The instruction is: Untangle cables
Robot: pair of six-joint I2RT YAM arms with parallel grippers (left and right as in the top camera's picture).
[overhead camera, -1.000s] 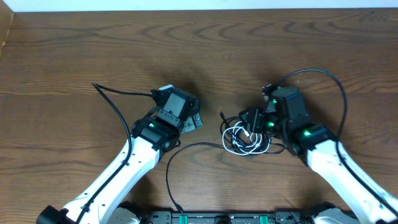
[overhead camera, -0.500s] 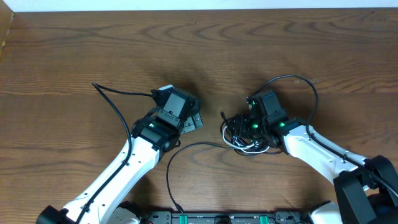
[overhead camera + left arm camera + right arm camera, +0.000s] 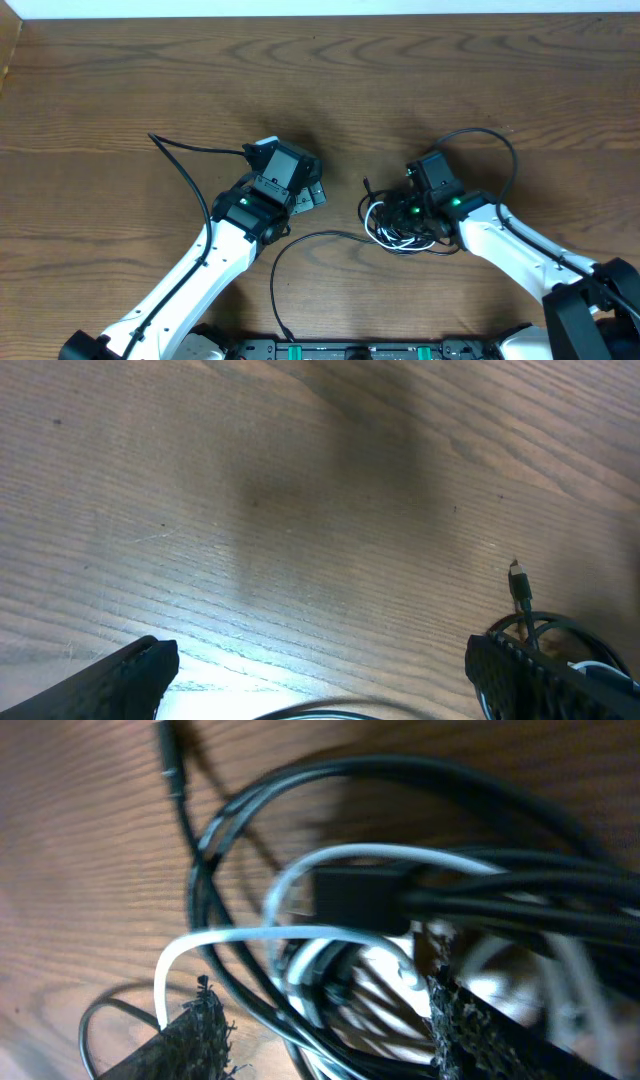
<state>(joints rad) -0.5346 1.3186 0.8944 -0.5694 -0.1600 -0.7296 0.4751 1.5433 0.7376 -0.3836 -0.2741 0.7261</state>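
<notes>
Right claw (image 3: 330, 1032) first: its two fingers stand part-way apart and straddle the cords (image 3: 400, 905), with several black loops and the white strand (image 3: 250, 934) lying loose in the gap. Nothing looks pinched; the white strand only brushes the inner edge of one finger. Just beyond the fingertips, a black cord runs out of the knot and ends in a small plug (image 3: 168, 760), free on the table (image 3: 300, 480).

Further out, the overhead view shows most of the bundle as one loose tangle right of centre, under the right claw. The left claw (image 3: 320, 688) hangs wide open over bare wood, well to the side, holding nothing; the knot and that plug sit at the far edge of its view.

My read: this is the opening step, picking a strand, and no cord has been separated yet. The next move calls for closing on one strand only, and the white one or the free plug end looks the best bet. The left claw would need to come across and pin the rest, or the whole tangle will likely drag along.
</notes>
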